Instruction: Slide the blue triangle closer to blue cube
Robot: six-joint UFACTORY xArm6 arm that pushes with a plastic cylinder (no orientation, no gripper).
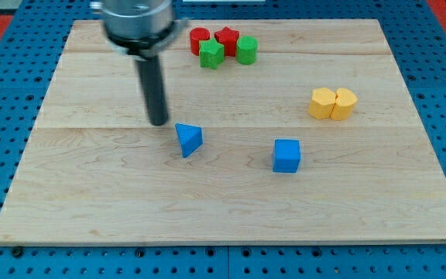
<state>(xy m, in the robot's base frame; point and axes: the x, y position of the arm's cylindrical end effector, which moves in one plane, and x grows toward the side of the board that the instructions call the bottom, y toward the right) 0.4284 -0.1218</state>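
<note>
Taking the blue triangle (pixel 189 139) as your landmark: your tip (pixel 159 122) stood just to its upper left, near it but apparently not touching, a sensible spot, I judged, for a push toward the right. There was no claw to open or close, only the bare rod. Up and right of the triangle sat a cluster of red and green blocks (pixel 223 45). The blue cube (pixel 286 155) lay to its right, slightly lower, apart. Farther right and higher sat two yellow blocks (pixel 333 103), touching.
</note>
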